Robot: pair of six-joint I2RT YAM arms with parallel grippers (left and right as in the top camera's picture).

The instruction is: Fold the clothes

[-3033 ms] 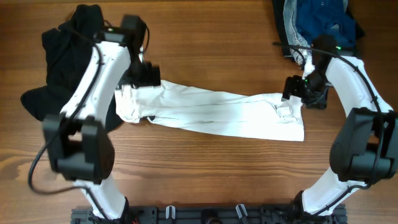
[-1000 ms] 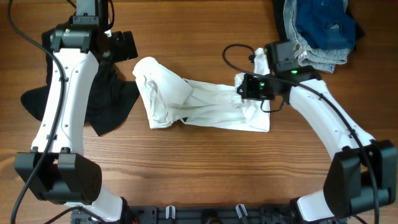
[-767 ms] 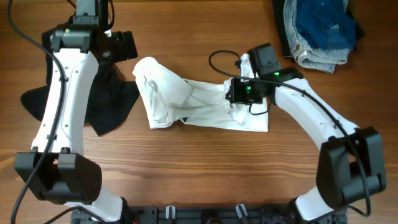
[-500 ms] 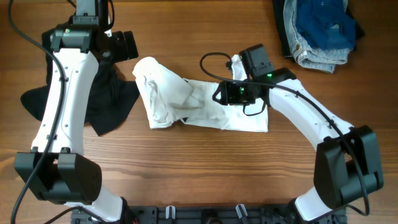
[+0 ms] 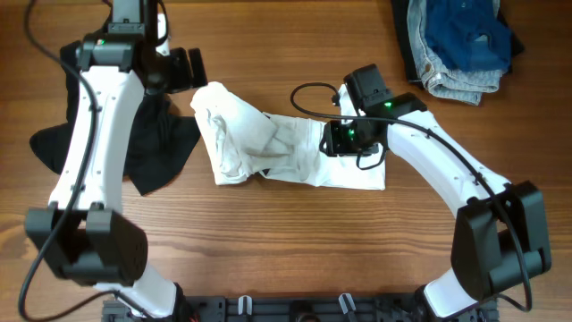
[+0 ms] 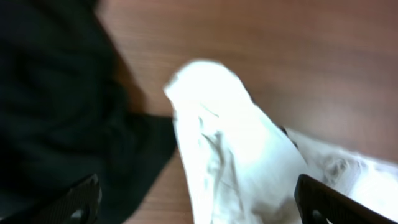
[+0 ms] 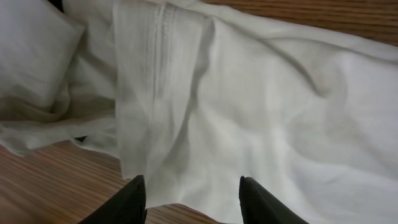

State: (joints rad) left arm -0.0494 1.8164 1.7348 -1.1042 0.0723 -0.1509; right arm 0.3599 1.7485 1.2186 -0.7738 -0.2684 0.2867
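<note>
Folded shorter than before, the white T-shirt (image 5: 295, 152) lies bunched mid-desk (image 5: 268, 233), its left end just beside the black garment (image 5: 147, 148). The right pincer (image 7: 191, 198) hangs spread over its right end, pinching nothing. The left pincer (image 6: 199, 200) is spread wide above its left end. Jeans (image 5: 451, 79) lie far right.

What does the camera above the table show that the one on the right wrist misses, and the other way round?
Only overhead: both arms, the black garment beside the left gripper, and the jeans at the far corner.
Only right wrist: the stitched hem up close, and the right gripper standing open with nothing held between its fingers.
Both: the wrinkled white shirt lying on the wooden table.
</note>
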